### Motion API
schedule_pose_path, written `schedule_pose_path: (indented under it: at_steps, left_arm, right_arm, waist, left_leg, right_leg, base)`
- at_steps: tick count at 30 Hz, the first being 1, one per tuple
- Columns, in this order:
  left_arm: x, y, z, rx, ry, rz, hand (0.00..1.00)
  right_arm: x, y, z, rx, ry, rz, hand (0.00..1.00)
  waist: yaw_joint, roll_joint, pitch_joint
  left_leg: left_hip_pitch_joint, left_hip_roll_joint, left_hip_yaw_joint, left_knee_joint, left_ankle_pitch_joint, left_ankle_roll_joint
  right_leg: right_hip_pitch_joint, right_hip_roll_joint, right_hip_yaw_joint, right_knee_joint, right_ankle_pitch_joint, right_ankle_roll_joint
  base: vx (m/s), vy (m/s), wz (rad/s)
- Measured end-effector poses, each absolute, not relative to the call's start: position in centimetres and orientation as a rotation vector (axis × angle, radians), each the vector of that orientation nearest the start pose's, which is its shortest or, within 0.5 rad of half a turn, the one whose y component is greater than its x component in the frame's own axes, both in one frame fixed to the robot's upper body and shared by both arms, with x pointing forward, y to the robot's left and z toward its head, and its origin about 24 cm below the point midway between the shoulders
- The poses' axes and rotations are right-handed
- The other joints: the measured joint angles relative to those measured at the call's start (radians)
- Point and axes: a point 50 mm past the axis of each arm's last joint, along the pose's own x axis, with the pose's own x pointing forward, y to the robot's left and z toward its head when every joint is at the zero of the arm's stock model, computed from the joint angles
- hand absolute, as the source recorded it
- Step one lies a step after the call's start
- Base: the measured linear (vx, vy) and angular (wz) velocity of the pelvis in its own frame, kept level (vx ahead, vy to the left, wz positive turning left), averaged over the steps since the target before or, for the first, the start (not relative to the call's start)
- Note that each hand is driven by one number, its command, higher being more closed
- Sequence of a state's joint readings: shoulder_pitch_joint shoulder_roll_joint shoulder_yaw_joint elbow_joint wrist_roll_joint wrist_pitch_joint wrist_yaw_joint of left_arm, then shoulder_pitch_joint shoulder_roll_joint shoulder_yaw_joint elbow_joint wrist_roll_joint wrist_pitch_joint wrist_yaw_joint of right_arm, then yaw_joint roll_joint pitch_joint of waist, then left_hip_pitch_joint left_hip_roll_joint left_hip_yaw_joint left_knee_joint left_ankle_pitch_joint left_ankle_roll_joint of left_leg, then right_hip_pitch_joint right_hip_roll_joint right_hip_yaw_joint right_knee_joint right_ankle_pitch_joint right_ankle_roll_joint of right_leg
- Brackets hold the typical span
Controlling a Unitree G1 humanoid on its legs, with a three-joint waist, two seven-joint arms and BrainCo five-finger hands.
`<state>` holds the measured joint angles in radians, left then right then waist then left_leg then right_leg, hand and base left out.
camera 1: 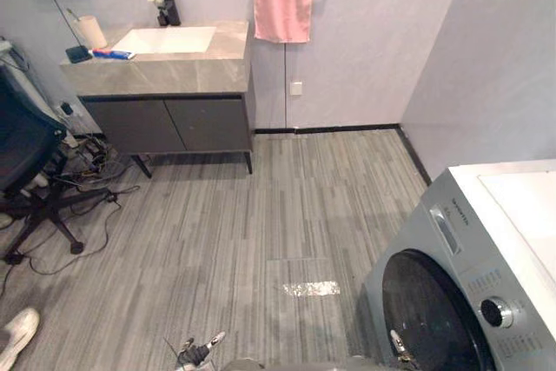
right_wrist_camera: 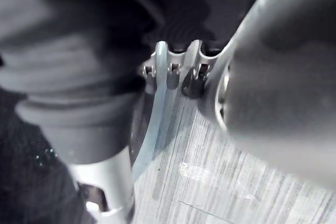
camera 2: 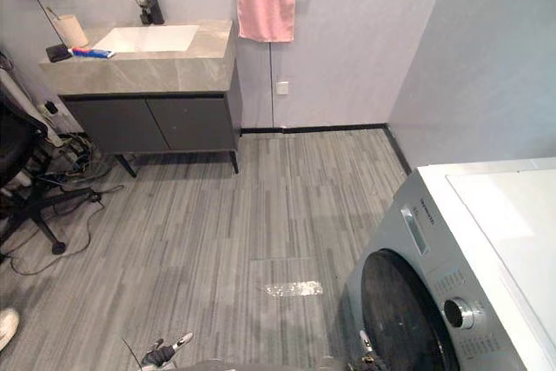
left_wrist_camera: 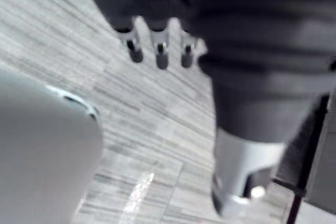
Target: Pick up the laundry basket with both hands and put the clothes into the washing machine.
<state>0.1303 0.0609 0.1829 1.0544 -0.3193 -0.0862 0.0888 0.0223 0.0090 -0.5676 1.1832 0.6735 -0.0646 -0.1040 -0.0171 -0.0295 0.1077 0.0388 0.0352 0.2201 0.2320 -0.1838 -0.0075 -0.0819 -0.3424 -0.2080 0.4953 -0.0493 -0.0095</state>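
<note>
Left robot hand (left_wrist_camera: 160,52) relaxed and empty over the floor (left_wrist_camera: 157,114); right robot hand (right_wrist_camera: 172,73) beside the washing machine (camera 1: 434,258), whose grasp we cannot tell.

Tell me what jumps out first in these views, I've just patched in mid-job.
The grey front-loading washing machine dominates the lower right, its dark round door facing the open floor. A bright pink towel hangs high at the back, just right of the stone-topped vanity. A black office chair stands at the left edge.
</note>
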Motion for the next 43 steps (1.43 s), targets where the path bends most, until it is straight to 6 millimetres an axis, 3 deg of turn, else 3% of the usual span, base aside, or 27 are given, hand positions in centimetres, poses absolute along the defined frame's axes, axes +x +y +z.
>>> schedule_pose_path:
  at_steps: [1,2,4,5,8,10,12,13,14,15,17,18,19,21,22,23,24,25,26,27,28,30,32,34,37,43]
  left_arm:
    - [7.4,20.7,-16.2,-0.258,1.054,0.509,0.00]
    - [7.5,20.8,-16.2,-0.251,1.053,0.507,0.00]
    - [7.8,21.7,-16.0,-0.226,1.036,0.516,0.00]
    - [7.9,21.7,-16.0,-0.229,1.032,0.519,0.00]
    - [8.1,20.8,-16.2,-0.254,1.043,0.510,0.00]
    - [8.0,20.5,-16.3,-0.294,1.038,0.527,0.00]
    - [7.8,20.5,-16.3,-0.307,1.042,0.546,0.00]
    - [7.8,19.8,-16.4,-0.333,1.047,0.548,0.00]
    - [7.7,19.4,-16.5,-0.351,1.047,0.557,0.00]
    - [7.5,19.1,-16.6,-0.356,1.057,0.554,0.00]
    - [7.6,18.9,-16.6,-0.359,1.059,0.547,0.00]
    - [7.8,18.9,-16.5,-0.359,1.051,0.547,0.00]
    - [7.7,18.7,-16.5,-0.364,1.048,0.545,0.00]
    - [7.9,18.8,-16.4,-0.355,1.034,0.538,0.00]
    - [8.1,19.1,-16.3,-0.331,1.031,0.523,0.00]
    - [8.5,19.5,-16.1,-0.299,1.021,0.501,0.00]
    - [8.7,19.7,-16.0,-0.290,1.010,0.497,0.00]
    - [9.1,20.2,-15.8,-0.273,0.989,0.496,0.00]
    - [9.1,20.3,-15.8,-0.268,0.989,0.494,0.00]
    - [8.9,19.9,-15.9,-0.270,1.005,0.483,0.00]
    - [9.1,20.8,-15.8,-0.251,0.997,0.497,0.00]
    - [9.1,21.5,-15.7,-0.233,0.998,0.504,0.00]
    - [8.7,21.5,-15.9,-0.232,1.017,0.505,0.00]
    - [7.9,21.3,-16.2,-0.215,1.055,0.488,0.00]
    - [7.4,21.3,-16.3,-0.205,1.079,0.482,0.00]
    - [7.1,21.2,-16.4,-0.207,1.090,0.479,0.00]
  right_arm:
    - [7.0,-20.3,-17.0,0.830,0.977,-0.995,0.00]
    - [7.0,-20.2,-17.0,0.828,0.981,-0.987,0.00]
    - [6.9,-19.3,-17.2,0.844,0.991,-0.966,0.00]
    - [6.8,-19.3,-17.2,0.846,0.989,-0.966,0.00]
    - [6.4,-19.5,-17.2,0.851,0.985,-0.986,0.00]
    - [5.5,-19.4,-17.3,0.875,0.994,-1.020,0.00]
    - [4.4,-19.3,-17.5,0.874,1.021,-1.038,0.00]
    - [3.5,-19.6,-17.5,0.896,1.033,-1.080,0.00]
    - [2.2,-20.1,-17.7,0.954,1.081,-1.143,0.00]
    - [1.6,-20.2,-17.7,0.959,1.100,-1.155,0.00]
    - [0.9,-20.3,-17.8,1.010,1.119,-1.179,0.00]
    - [0.8,-20.4,-17.8,1.019,1.131,-1.174,0.00]
    - [0.6,-20.7,-17.7,1.007,1.143,-1.167,0.00]
    - [0.7,-20.7,-17.7,0.967,1.162,-1.126,0.00]
    - [1.0,-20.6,-17.7,0.929,1.154,-1.105,0.00]
    - [1.5,-20.6,-17.6,0.875,1.103,-1.103,0.00]
    - [1.8,-20.5,-17.6,0.865,1.086,-1.100,0.00]
    - [3.0,-20.4,-17.5,0.862,1.053,-1.086,0.00]
    - [3.3,-20.4,-17.5,0.855,1.043,-1.080,0.00]
    - [4.3,-20.9,-17.3,0.838,1.013,-1.061,0.00]
    - [5.4,-19.8,-17.4,0.852,1.023,-1.013,0.00]
    - [5.7,-18.8,-17.5,0.865,1.042,-0.993,0.00]
    - [5.5,-19.1,-17.5,0.856,1.040,-1.001,0.00]
    - [4.8,-19.5,-17.5,0.851,1.047,-1.023,0.00]
    - [4.2,-20.1,-17.5,0.836,1.051,-1.039,0.00]
    - [3.0,-20.3,-17.6,0.813,1.086,-1.040,0.00]
  waist:
    - [0.002,0.003,0.007]
    - [0.001,-0.004,0.009]
    - [0.001,-0.025,0.020]
    - [0.003,-0.028,0.022]
    - [-0.013,-0.001,0.029]
    - [-0.021,-0.002,0.031]
    - [-0.025,-0.003,0.028]
    - [-0.025,0.014,0.021]
    - [-0.024,0.051,0.013]
    - [-0.024,0.057,0.013]
    - [-0.024,0.077,0.010]
    - [-0.025,0.072,0.014]
    - [-0.022,0.088,0.017]
    - [-0.021,0.088,0.018]
    - [-0.020,0.079,0.022]
    - [-0.020,0.062,0.032]
    - [-0.017,0.053,0.037]
    - [-0.008,0.036,0.046]
    - [-0.005,0.040,0.046]
    - [0.005,0.056,0.039]
    - [0.002,0.001,0.038]
    - [0.006,-0.026,0.033]
    - [0.002,-0.020,0.034]
    - [-0.015,-0.010,0.016]
    - [-0.026,0.014,0.015]
    - [-0.023,0.014,0.008]
  left_leg:
    - [0.023,0.002,-0.007,-0.019,0.000,0.001]
    - [0.032,0.005,-0.011,-0.025,0.002,0.004]
    - [0.055,0.033,-0.017,-0.035,0.001,0.006]
    - [0.061,0.036,-0.017,-0.050,0.001,0.006]
    - [0.083,0.074,-0.007,-0.098,0.011,-0.011]
    - [0.100,0.089,0.003,-0.112,0.006,-0.053]
    - [0.118,0.097,-0.013,-0.110,-0.014,-0.084]
    - [0.126,0.136,-0.033,-0.113,-0.027,-0.104]
    - [0.131,0.177,-0.047,-0.123,-0.033,-0.115]
    - [0.132,0.195,-0.058,-0.118,-0.032,-0.118]
    - [0.070,0.218,-0.086,0.058,-0.026,-0.128]
    - [0.015,0.228,-0.097,0.193,-0.026,-0.128]
    - [-0.057,0.245,-0.138,0.407,0.012,-0.136]
    - [-0.105,0.243,-0.167,0.561,0.102,-0.151]
    - [-0.141,0.245,-0.164,0.648,0.093,-0.142]
    - [-0.194,0.244,-0.125,0.687,0.000,-0.113]
    - [-0.211,0.241,-0.102,0.669,-0.026,-0.112]
    - [-0.226,0.232,-0.055,0.531,-0.049,-0.104]
    - [-0.220,0.231,-0.038,0.395,-0.006,-0.087]
    - [-0.181,0.207,-0.016,0.237,0.022,-0.071]
    - [-0.152,0.145,-0.006,0.147,0.031,-0.056]
    - [-0.118,0.095,-0.009,0.057,0.076,-0.039]
    - [-0.066,0.052,-0.008,-0.020,0.107,-0.028]
    - [0.005,0.008,-0.008,-0.183,0.190,-0.021]
    - [0.047,0.000,-0.018,-0.335,0.273,-0.027]
    - [0.040,0.023,-0.018,-0.336,0.277,-0.034]
  right_leg:
    - [-0.041,0.002,0.024,0.084,0.035,-0.029]
    - [-0.055,0.007,0.034,0.110,0.033,-0.022]
    - [-0.073,0.064,0.038,0.139,-0.038,0.046]
    - [-0.083,0.079,0.030,0.131,-0.056,0.054]
    - [-0.107,0.156,-0.004,-0.069,-0.068,0.081]
    - [-0.099,0.184,0.023,-0.259,0.003,0.093]
    - [-0.080,0.190,0.041,-0.281,0.071,0.083]
    - [-0.079,0.220,0.014,-0.245,0.056,0.064]
    - [-0.082,0.249,-0.018,-0.214,0.003,0.052]
    - [-0.081,0.262,-0.032,-0.207,-0.018,0.046]
    - [-0.059,0.276,-0.048,-0.193,-0.057,0.032]
    - [-0.036,0.276,-0.047,-0.195,-0.068,0.032]
    - [0.019,0.285,-0.045,-0.198,-0.081,0.029]
    - [0.074,0.285,-0.032,-0.224,-0.084,0.029]
    - [0.108,0.275,-0.029,-0.251,-0.083,0.030]
    - [0.147,0.253,-0.022,-0.271,-0.081,0.033]
    - [0.159,0.240,-0.017,-0.276,-0.079,0.038]
    - [0.167,0.216,-0.006,-0.270,-0.072,0.051]
    - [0.167,0.213,-0.005,-0.267,-0.066,0.067]
    - [0.157,0.209,0.020,-0.269,-0.091,0.121]
    - [0.155,0.172,0.047,-0.294,-0.102,0.138]
    - [0.164,0.171,0.055,-0.320,-0.096,0.128]
    - [0.183,0.162,0.047,-0.331,-0.094,0.126]
    - [0.190,0.144,0.055,-0.345,-0.091,0.122]
    - [0.170,0.157,0.045,-0.360,-0.090,0.131]
    - [0.172,0.183,0.043,-0.380,-0.078,0.126]
  base:
    - [-0.03,0.130,0.08]
    - [0.01,0.046,0.07]
    - [0.03,-0.017,0.04]
    - [0.10,-0.068,-0.06]
    - [0.18,-0.090,-0.13]
    - [0.21,-0.148,-0.08]
    - [0.32,-0.269,0.23]
    - [0.45,-0.358,0.42]
    - [0.39,-0.285,0.40]
    - [0.32,-0.194,0.31]
    - [0.40,-0.206,0.11]
    - [0.53,-0.192,-0.06]
    - [0.36,-0.058,-0.12]
    - [0.31,0.037,-0.15]
    - [0.32,0.160,-0.05]
    - [0.29,0.186,0.01]
    - [0.23,0.246,-0.04]
    - [0.12,0.206,-0.10]
    - [0.13,0.284,-0.17]
    - [0.13,0.264,0.00]
    - [0.13,0.230,0.09]
    - [0.08,0.124,0.32]
    - [0.02,0.097,0.23]
    - [-0.03,0.067,0.10]
    - [-0.10,-0.021,0.03]
    - [-0.03,-0.044,-0.02]
